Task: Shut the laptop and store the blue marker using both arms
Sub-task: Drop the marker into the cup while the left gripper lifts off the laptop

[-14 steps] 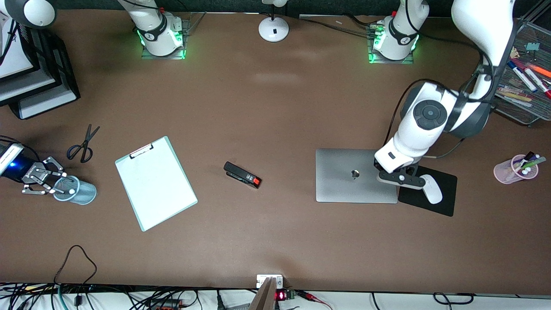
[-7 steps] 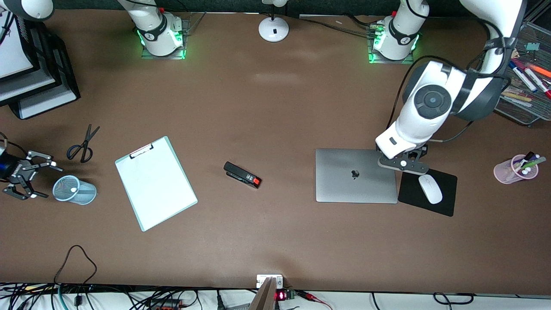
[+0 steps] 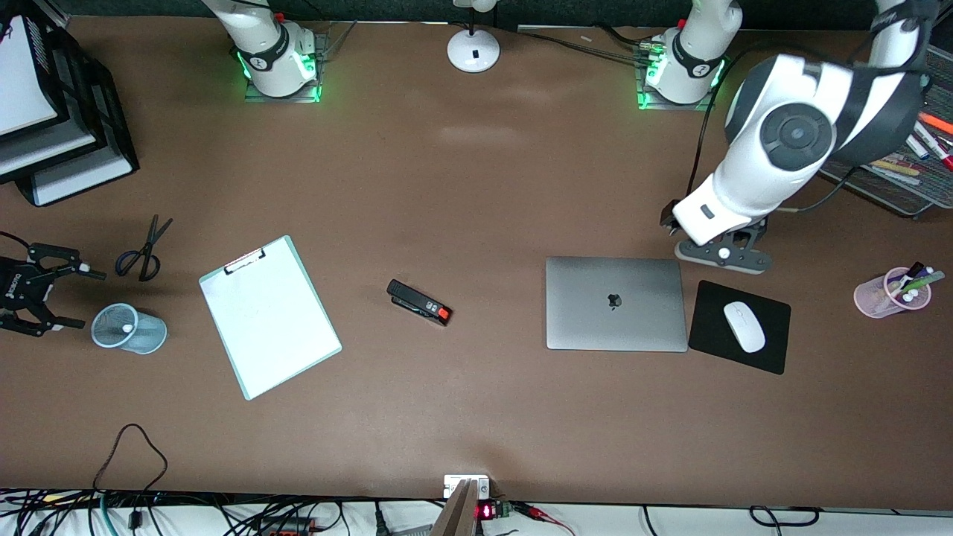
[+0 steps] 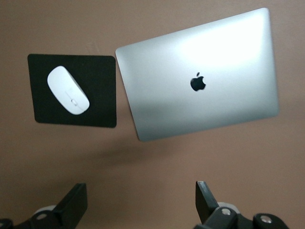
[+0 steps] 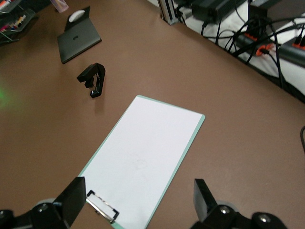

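Observation:
The laptop (image 3: 616, 303) lies closed and flat on the table, lid up with its dark logo; it also shows in the left wrist view (image 4: 198, 78). My left gripper (image 3: 721, 251) is open and empty, up in the air over bare table beside the laptop's corner and the mouse pad. My right gripper (image 3: 74, 296) is open and empty beside a blue mesh cup (image 3: 128, 328) at the right arm's end of the table. A small white tip (image 3: 128, 327) shows inside that cup; I cannot make out the blue marker's body.
A black mouse pad (image 3: 770, 339) with a white mouse (image 3: 744, 327) lies beside the laptop. A black stapler (image 3: 419, 302), a clipboard (image 3: 269, 316) and scissors (image 3: 145, 249) lie mid-table. A pink pen cup (image 3: 890, 292) and a mesh tray (image 3: 904, 167) stand at the left arm's end.
My left gripper has risen higher and drawn back toward its base. My right gripper has pulled away from the mesh cup toward the table's end.

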`<state>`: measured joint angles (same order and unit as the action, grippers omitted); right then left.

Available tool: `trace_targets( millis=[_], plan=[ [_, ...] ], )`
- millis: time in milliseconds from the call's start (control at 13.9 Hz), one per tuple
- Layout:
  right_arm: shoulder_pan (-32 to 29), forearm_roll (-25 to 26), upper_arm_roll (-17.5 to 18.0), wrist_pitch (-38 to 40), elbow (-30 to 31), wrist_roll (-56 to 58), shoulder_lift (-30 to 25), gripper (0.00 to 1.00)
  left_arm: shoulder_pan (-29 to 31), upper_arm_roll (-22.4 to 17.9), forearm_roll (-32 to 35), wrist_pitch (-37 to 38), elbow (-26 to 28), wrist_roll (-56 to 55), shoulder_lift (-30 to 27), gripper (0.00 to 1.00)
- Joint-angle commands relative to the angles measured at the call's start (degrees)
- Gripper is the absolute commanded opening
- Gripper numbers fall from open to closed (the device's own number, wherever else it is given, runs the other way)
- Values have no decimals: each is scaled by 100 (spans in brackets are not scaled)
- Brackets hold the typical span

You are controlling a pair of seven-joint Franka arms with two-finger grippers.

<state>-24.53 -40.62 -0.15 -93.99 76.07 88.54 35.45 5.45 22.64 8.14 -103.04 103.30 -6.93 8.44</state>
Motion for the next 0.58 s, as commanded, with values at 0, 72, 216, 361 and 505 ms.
trace_targets(
  millis=[0,72,216,361,505],
  plan=[
    [290,527,-20,48,83,-862,-318,100,87,12,-330,766,-643,288,-18,100],
    [404,720,-20,48,83,-1178,-432,100,105,3,-348,803,-688,297,-27,100],
    [650,1168,-20,56,127,-2082,-687,100,149,-67,-479,786,-723,490,-62,100],
    [870,1607,-20,179,206,-2952,-889,100,96,-400,-672,777,-671,963,-263,100],
    [1107,1951,-29,293,215,-3691,-1091,100,-104,-698,-673,786,-610,1185,-491,100]
  ],
)
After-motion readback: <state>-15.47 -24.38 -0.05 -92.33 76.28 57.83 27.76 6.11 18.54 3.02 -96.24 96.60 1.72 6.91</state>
